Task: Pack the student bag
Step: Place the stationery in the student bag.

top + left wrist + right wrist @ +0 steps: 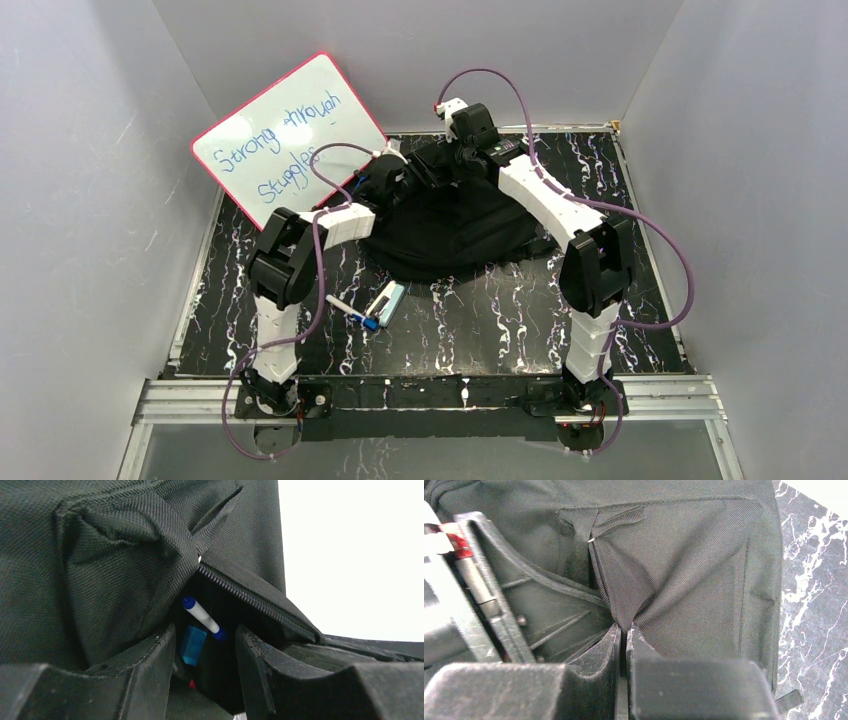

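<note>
pale walls [100, 200] box in a black, white-veined table [480, 335], and the student bag [450, 235] lies slumped on its far half, about midway between the side edges. the bag's long axis runs left to right across the table, and its unzipped mouth is at the bag's far left end, towards the whiteboard [290, 130] that leans just left of it. the left gripper [205, 645] hangs at that mouth with its jaws parted and nothing between them; past the zipper [250, 597] a white marker [202, 617] with blue ends lies aslant inside the bag, with a blue block [192, 645] just under it. the right gripper [624, 635] sits at the bag's far side, jaws pinched together on a fold of the black fabric (a small loop of webbing shows just above the pinch). nearer than the bag runs a broad band of table, where a second marker [345, 307] and a blue-and-white item [385, 303] lie off the bag's near left corner. right of the bag there is bare table out to the edge; behind it, little room before the back wall.
</note>
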